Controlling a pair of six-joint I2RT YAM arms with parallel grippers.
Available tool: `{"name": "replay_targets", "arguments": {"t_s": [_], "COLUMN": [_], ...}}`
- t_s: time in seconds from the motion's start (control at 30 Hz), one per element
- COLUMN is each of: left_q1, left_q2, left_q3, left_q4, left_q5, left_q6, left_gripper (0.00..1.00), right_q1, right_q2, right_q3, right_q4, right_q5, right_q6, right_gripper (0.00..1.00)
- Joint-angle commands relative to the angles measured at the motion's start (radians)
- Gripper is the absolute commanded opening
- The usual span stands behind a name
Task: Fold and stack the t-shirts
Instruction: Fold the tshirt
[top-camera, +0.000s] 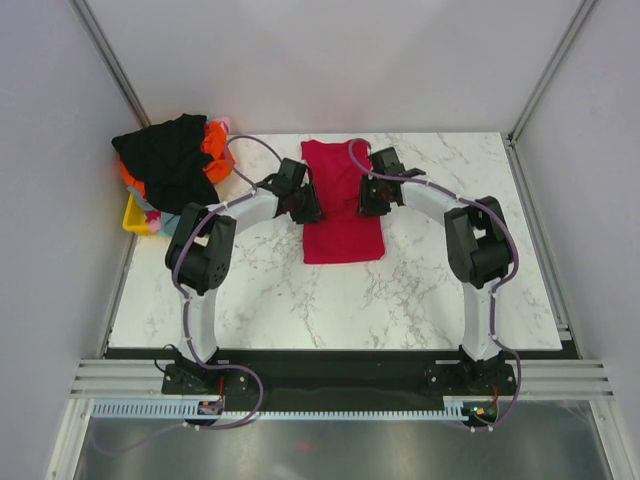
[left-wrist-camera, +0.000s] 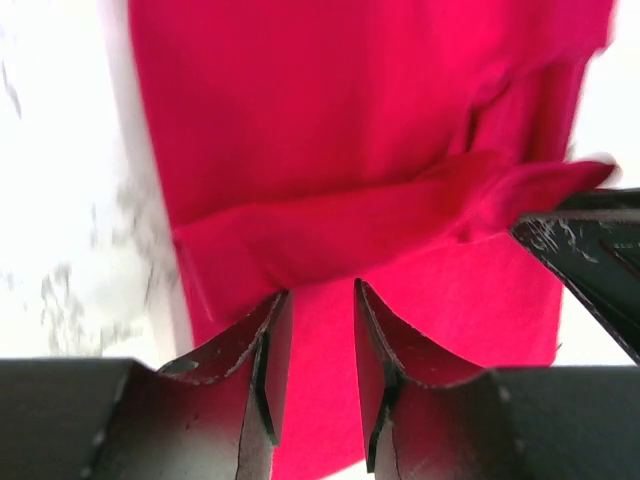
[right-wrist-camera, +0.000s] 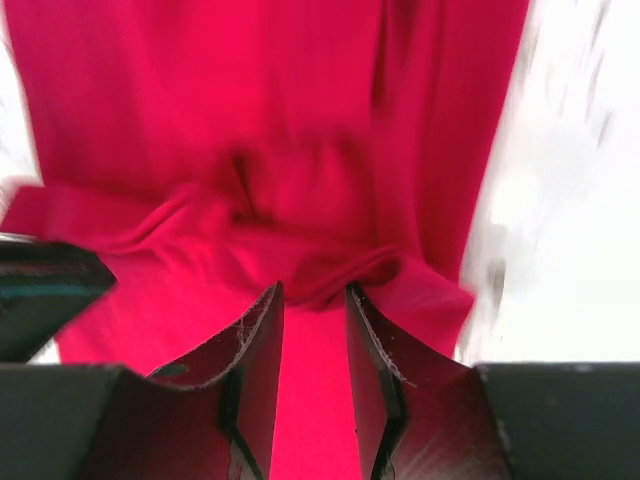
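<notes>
Marble table (top-camera: 300, 310), crimson t-shirt (top-camera: 340, 235) flat mid-table toward the far edge, heap of shirts (top-camera: 170, 165) far left, black on top. Both the left gripper (left-wrist-camera: 318, 290) and right gripper (right-wrist-camera: 313, 288) have their fingers apart over bunched folds of the crimson one. Little yellow bin (top-camera: 133, 215) under the heap.

Yellow bin (top-camera: 133, 216) mostly beneath shirt pile (top-camera: 170, 160)

White marble-look table (top-camera: 400, 290) has a crimson t-shirt (top-camera: 340, 235) lying mid-back, plus a yellow bin (top-camera: 133, 216) (heaped with shirts (top-camera: 170, 155)) far left.
</notes>
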Motion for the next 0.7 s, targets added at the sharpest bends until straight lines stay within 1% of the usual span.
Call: {"name": "replay_targets", "arguments": {"t_s": [0.0,0.03,0.1,0.13,0.17,0.2,0.23,0.27,0.3,0.37,0.4,0.43,0.47,0.5,0.53,0.57,0.6,0.63,0.67], "left_q1": [0.027,0.033,0.059,0.068,0.083,0.091,0.1,0.105,0.106,0.108,0.108,0.108,0.109,0.109,0.108,0.108,0.108,0.108,0.108], "left_q2": [0.056,0.073,0.106,0.132,0.139,0.139,0.12,0.101,0.082,0.024,0.005,-0.021,-0.062,-0.091,-0.116,-0.142,-0.204,-0.234,-0.267], "left_q3": [0.151,0.235,0.332,0.428,0.471,0.507,0.545,0.553,0.55,0.515,0.493,0.432,0.395,0.354,0.256,0.199,0.142,0.026,-0.026], "left_q4": [-0.025,-0.071,-0.127,-0.184,-0.213,-0.233,-0.247,-0.26,-0.258,-0.261,-0.261,-0.261,-0.258,-0.252,-0.24,-0.219,-0.17,-0.136,-0.108], "left_q5": [0.016,0.011,0.01,0.011,0.011,0.013,0.008,0.005,0.003,-0.001,0.0,0.005,0.005,0.005,0.009,0.019,0.028,0.057,0.074], "left_q6": [0.065,0.072,0.092,0.095,0.1,0.105,0.106,0.112,0.117,0.122,0.122,0.117,0.105,0.096,0.088,0.074,0.065,0.056,0.042], "left_gripper": [0.38,0.39,0.39,0.4,0.41,0.42,0.47,0.49,0.5,0.51,0.51,0.51,0.51,0.51,0.51,0.51,0.51,0.51,0.51], "right_q1": [-0.028,-0.044,-0.061,-0.077,-0.083,-0.087,-0.094,-0.095,-0.095,-0.097,-0.097,-0.097,-0.098,-0.098,-0.1,-0.1,-0.1,-0.1,-0.1], "right_q2": [0.078,0.101,0.179,0.204,0.224,0.241,0.233,0.218,0.159,0.08,-0.001,-0.042,-0.12,-0.161,-0.197,-0.234,-0.3,-0.329,-0.359], "right_q3": [0.177,0.281,0.404,0.543,0.607,0.659,0.72,0.722,0.706,0.582,0.522,0.392,0.323,0.252,0.104,0.028,-0.044,-0.171,-0.231], "right_q4": [-0.033,-0.043,-0.082,-0.107,-0.154,-0.174,-0.19,-0.194,-0.188,-0.15,-0.138,-0.126,-0.106,-0.093,-0.077,-0.026,0.002,0.026,0.076], "right_q5": [0.032,0.029,0.029,0.029,0.03,0.03,0.035,0.042,0.056,0.084,0.082,0.082,0.079,0.075,0.064,0.017,-0.019,-0.045,-0.072], "right_q6": [-0.034,-0.037,-0.039,-0.044,-0.044,-0.047,-0.054,-0.06,-0.068,-0.074,-0.074,-0.076,-0.067,-0.058,-0.044,-0.033,-0.013,-0.001,0.011], "right_gripper": [0.39,0.4,0.41,0.42,0.43,0.51,0.56,0.62,0.74,0.8,0.82,0.82,0.82,0.82,0.82,0.82,0.82,0.82,0.82]}}
